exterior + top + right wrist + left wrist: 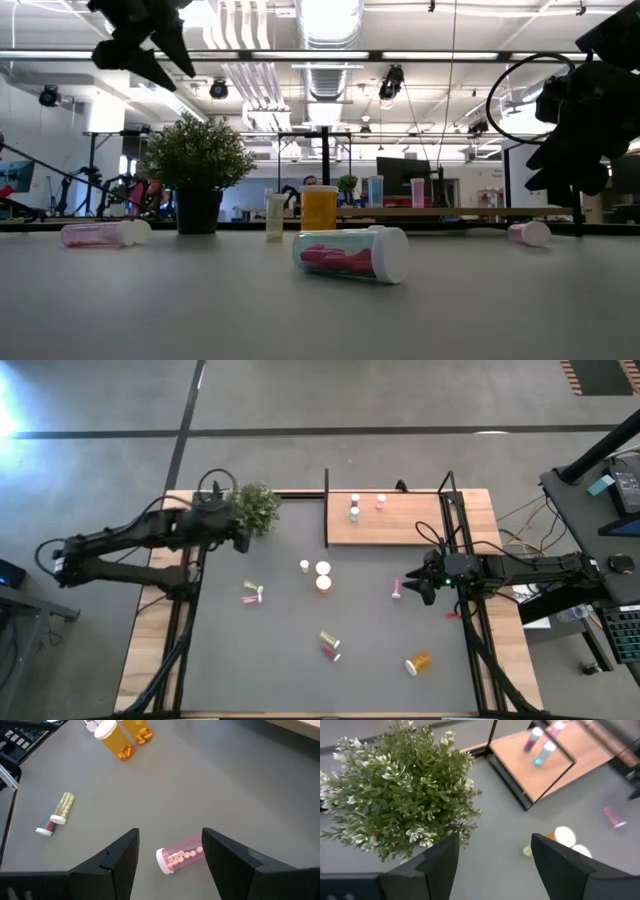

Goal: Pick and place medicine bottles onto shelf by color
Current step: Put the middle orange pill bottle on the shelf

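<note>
The wooden shelf (400, 525) stands at the table's far right and bears three small bottles (355, 506). More medicine bottles stand or lie loose on the grey table. My left gripper (495, 862) hangs open and high beside the green plant (256, 507), with nothing between its fingers. My right gripper (170, 834) is open low over the table's right part. A pink bottle (180, 856) lies on its side on the table just ahead of and below its fingers, untouched. The same pink bottle (397, 589) shows beside this gripper (414, 586) in the high view.
Mid-table stand a thin yellow-green bottle (305, 566) and two white-capped orange ones (323, 577). A pink and a yellow one (252, 595) lie left of centre. A yellow-green and a red one (330, 645) lie nearer the front, and an orange one (418, 662) at the near right.
</note>
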